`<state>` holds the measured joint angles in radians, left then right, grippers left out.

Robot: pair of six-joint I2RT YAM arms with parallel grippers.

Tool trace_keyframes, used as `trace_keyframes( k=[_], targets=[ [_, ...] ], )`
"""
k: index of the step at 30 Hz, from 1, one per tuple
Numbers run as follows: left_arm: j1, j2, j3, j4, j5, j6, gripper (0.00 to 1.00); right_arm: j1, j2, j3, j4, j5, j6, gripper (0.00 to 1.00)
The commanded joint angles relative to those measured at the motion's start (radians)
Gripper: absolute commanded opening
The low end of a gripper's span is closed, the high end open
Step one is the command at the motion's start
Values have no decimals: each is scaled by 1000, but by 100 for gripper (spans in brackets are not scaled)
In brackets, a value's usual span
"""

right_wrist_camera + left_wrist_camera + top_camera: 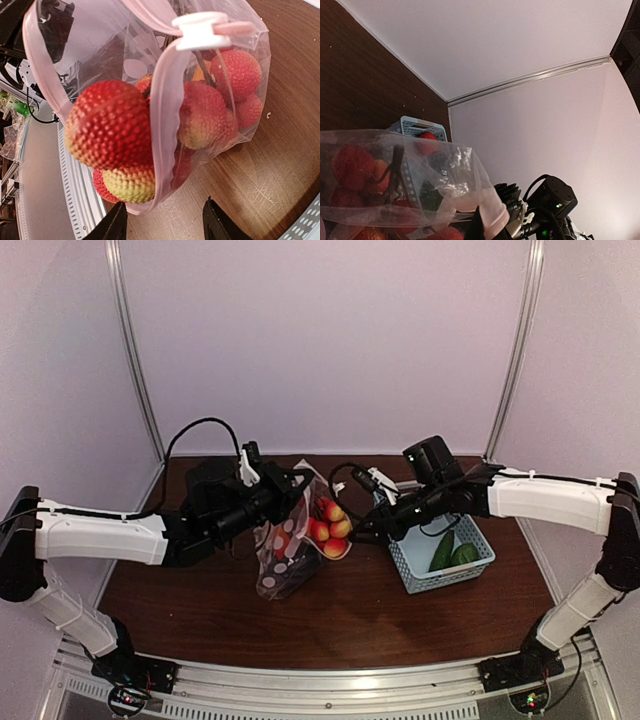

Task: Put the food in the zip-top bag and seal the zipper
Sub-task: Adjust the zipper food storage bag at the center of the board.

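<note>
Well, with the left fingers [298, 480] pinching the rim of the zip-top bag [280, 565] to hold it up over the bench [200, 610] and the right fingers [165, 225] spread empty by its gaping zipper [162, 100], a nudge could tip a red fruit [107, 125] out, while the cucumbers [445, 550] lie unbagged in the basket [415, 577].

WALLS: pale lilac-white panel walls [330, 340] left, far, right | POSTS: silver metal corner posts [135, 350] far left, far right | SURFACE: dark brown wood-grain tabletop [330, 615] | NEAR EDGE: perforated silver metal rail [330, 680]

The left arm [100, 537] and right arm [545, 498] wear white shells, black joints, looping black cables [210, 420]
</note>
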<state>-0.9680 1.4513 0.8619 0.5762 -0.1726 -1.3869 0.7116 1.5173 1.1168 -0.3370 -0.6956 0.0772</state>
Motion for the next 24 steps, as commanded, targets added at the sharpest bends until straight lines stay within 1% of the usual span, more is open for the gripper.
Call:
trace_keyframes(
  k=[1, 3, 6, 9, 10, 12, 15, 17, 19, 20, 22, 23, 24],
  targets=[
    [1, 0, 5, 87, -7, -6, 0, 9, 26, 34, 19, -43, 23, 51],
    [1, -1, 5, 87, -7, -6, 0, 9, 35, 36, 25, -47, 32, 49],
    [0, 2, 0, 92, -3, -12, 0, 7, 57, 43, 35, -39, 56, 41],
    [-1, 4, -7, 102, 1, -16, 0, 7, 90, 62, 41, -47, 80, 36],
    [-1, 3, -6, 101, 2, -16, 0, 7, 102, 70, 38, -51, 85, 31],
    [-1, -1, -9, 97, 7, -16, 0, 3, 115, 95, 26, -54, 84, 17],
    [-1, -9, -1, 32, 18, -3, 0, -6, 104, 141, -39, -29, 56, 4],
    [-1, -16, 40, -90, 28, 53, 0, -13, 77, 191, -98, -11, 36, 1],
    [-1, -21, 136, -285, 34, 186, 0, -22, 41, 258, -160, 4, 33, 0],
    [-1, -14, 219, -404, 39, 272, 0, -26, 30, 305, -199, 12, 27, 0],
    [-7, 21, 431, -671, 38, 454, 0, -27, 15, 394, -255, 46, -1, 0],
    [-18, 54, 534, -818, 14, 533, 0, -26, 11, 412, -259, 81, -8, 0],
    [-22, 84, 608, -896, -24, 592, 0, -27, 18, 418, -257, 104, -6, 0]
  ],
)
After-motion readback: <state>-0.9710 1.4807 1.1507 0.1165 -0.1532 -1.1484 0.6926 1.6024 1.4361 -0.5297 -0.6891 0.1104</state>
